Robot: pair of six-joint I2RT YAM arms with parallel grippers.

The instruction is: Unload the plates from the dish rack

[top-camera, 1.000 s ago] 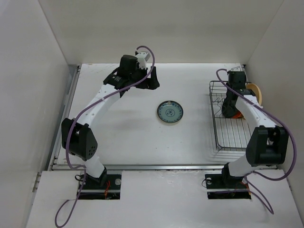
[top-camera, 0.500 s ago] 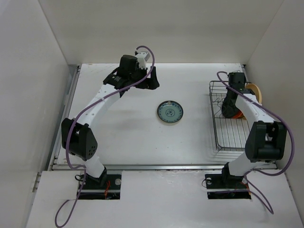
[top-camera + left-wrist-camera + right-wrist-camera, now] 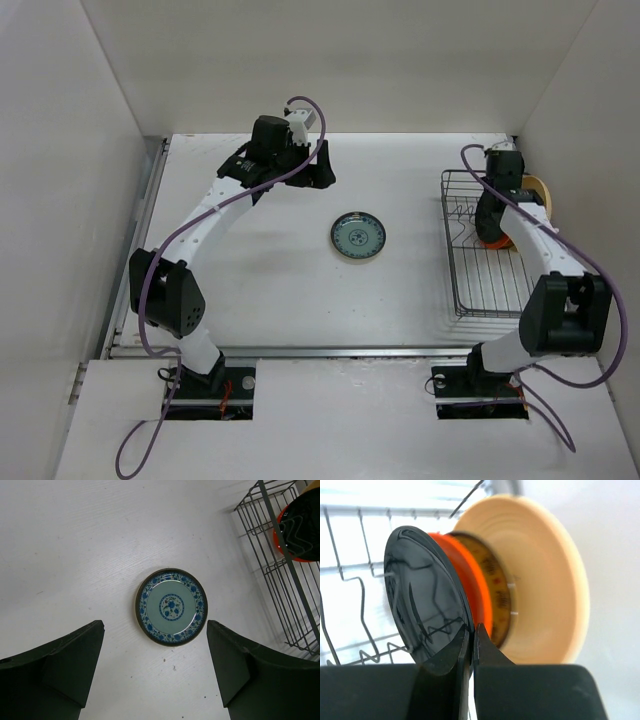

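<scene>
Top cam first: the left gripper [image 3: 322, 178] hangs over the far side of the table [image 3: 250, 290], a bit left of the middle. The teal-blue plate [image 3: 358, 238] lies flat on the table by itself, near that gripper and well apart from the dish rack [image 3: 480, 290], which sits along the right edge. My right arm is reaching out over the far end of the rack, with the right gripper [image 3: 488, 228] down among the plates. From up here I only catch a sliver of the orange plate [image 3: 499, 241] and the tan plate [image 3: 540, 190] poking out behind the arm, so I can't read the fingers from this angle.

Left wrist cam: the left gripper [image 3: 155, 625] is spread wide with nothing in it, and the teal-blue plate [image 3: 171, 606] shows on the table below, framed between the two fingers [image 3: 70, 665]. A corner of the dish rack [image 3: 280, 570] is up in the top right with the orange plate [image 3: 287, 542] standing in it.

Right wrist cam: four plates stand on edge in a row in the dish rack [image 3: 350, 580]. Nearest is the black plate [image 3: 425, 595], then the orange plate [image 3: 476, 597], the gold-patterned dark plate [image 3: 499, 597], and the big tan plate [image 3: 545, 580] at the back. The right gripper [image 3: 471, 630] is pinched onto the lower rim of the black plate, with only a hairline gap between the fingers [image 3: 445, 655].
</scene>
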